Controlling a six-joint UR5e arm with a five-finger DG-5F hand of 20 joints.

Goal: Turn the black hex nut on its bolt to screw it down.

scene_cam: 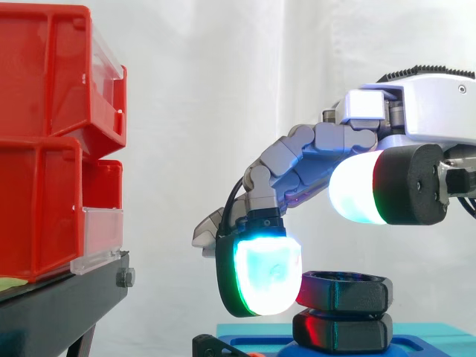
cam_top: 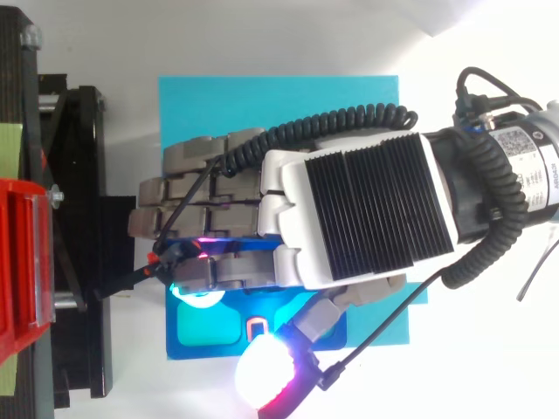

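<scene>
The hand (scene_cam: 312, 160) is brought in from the right, with its fingers curled down beside the black hex nut (scene_cam: 346, 290). One glowing fingertip pad (scene_cam: 260, 274) is set low against the nut's left flank, where a sideways push can be turned into rotation. The thumb (scene_cam: 357, 190) is held high and well apart from the nut, so nothing is pinched from the opposite side. The turning is judged to be left to the fingers alone.

The nut is found sitting directly over a second black hex piece (scene_cam: 342, 331); whether any gap is left between the two cannot be told. The bolt's shaft is hidden inside the nut, so the thread left to run cannot be read. Both pieces are carried on a blue base (scene_cam: 431, 335), near the black stand (scene_cam: 52, 305) and its red bins (scene_cam: 44, 89). From above, the nut is covered by the back of the hand.
</scene>
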